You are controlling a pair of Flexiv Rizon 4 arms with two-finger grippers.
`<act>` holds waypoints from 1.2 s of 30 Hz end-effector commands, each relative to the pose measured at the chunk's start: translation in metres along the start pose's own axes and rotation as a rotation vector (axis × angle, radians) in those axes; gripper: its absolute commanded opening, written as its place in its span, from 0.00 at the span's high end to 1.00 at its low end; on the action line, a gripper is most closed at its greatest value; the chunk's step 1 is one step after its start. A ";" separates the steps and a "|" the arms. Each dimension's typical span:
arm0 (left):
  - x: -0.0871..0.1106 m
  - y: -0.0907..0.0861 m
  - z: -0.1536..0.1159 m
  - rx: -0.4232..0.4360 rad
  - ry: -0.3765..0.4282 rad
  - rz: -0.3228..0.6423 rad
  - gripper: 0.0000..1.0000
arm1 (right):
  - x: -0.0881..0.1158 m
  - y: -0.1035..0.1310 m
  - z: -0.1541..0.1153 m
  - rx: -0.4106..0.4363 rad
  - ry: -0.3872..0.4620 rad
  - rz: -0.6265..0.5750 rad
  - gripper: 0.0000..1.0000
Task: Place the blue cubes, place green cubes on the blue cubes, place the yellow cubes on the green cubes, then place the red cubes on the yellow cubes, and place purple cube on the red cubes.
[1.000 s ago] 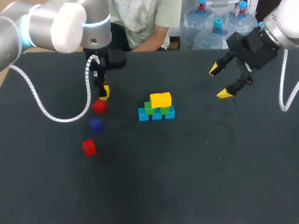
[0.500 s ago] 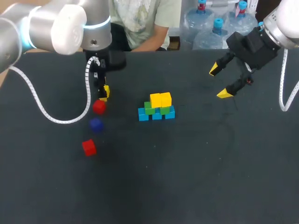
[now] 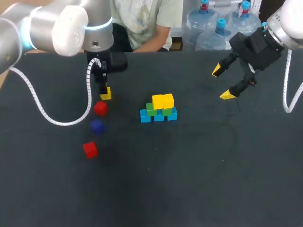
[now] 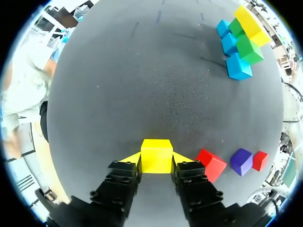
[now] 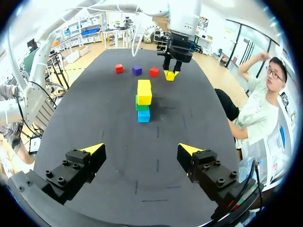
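Yellow cube point(image 4: 156, 152) is grasped by the left pincer point(image 4: 156, 161), which is clenched on two opposite faces. The cube sits squarely between the tips, a hold that should keep it level for placement. This assembly is over the left rear part of the tabletop point(image 3: 199, 179), well apart from the stack point(image 3: 159, 109).

The stack stands near the middle of the tabletop. It has a row of blue cubes point(image 3: 145, 116) at the base, green cubes point(image 3: 151, 109) on them, and two placed yellow cubes point(image 3: 162, 100) side by side on top. Judged from this, the yellow tier is in progress and no red tier is started.

Loose supply lies left of the stack. The first red cube point(image 3: 100, 108) is just beside the left pincer, then come the purple cube point(image 3: 97, 126) and the second red cube point(image 3: 90, 149), each apart from the next.

The right pincer point(image 3: 222, 82) is released, fingers spread wide and empty. It hangs over the right rear area, well apart from the stack, leaving that side unobstructed.

Bare tabletop lies between the left pincer and the stack, giving a direct transfer path. The near half is also open. The first red cube is the only item close enough to be knocked.
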State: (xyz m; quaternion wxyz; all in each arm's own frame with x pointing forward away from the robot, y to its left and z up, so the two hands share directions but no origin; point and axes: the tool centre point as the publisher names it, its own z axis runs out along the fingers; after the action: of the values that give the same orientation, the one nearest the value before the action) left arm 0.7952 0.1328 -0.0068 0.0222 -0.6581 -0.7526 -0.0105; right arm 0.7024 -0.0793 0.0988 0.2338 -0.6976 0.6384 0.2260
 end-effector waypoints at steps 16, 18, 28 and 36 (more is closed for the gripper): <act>-0.016 -0.039 -0.049 -0.139 0.006 0.005 1.00 | 0.000 0.000 0.000 0.000 -0.001 -0.001 0.00; -0.020 -0.043 -0.056 -0.152 0.006 0.001 1.00 | 0.000 0.000 0.000 0.000 -0.001 -0.001 0.00; -0.041 -0.072 -0.090 -0.243 0.001 0.027 1.00 | 0.000 0.000 0.000 0.000 -0.001 -0.001 0.00; -0.032 -0.100 -0.105 -0.298 -0.011 -0.008 1.00 | 0.000 0.000 0.000 0.000 -0.001 -0.001 0.00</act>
State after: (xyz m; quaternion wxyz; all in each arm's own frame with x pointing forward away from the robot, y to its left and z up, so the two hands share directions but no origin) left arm 0.7176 0.0750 0.0920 -0.0348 -0.6546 -0.7510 -0.0791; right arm 0.7024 -0.0793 0.0989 0.2338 -0.6976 0.6384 0.2261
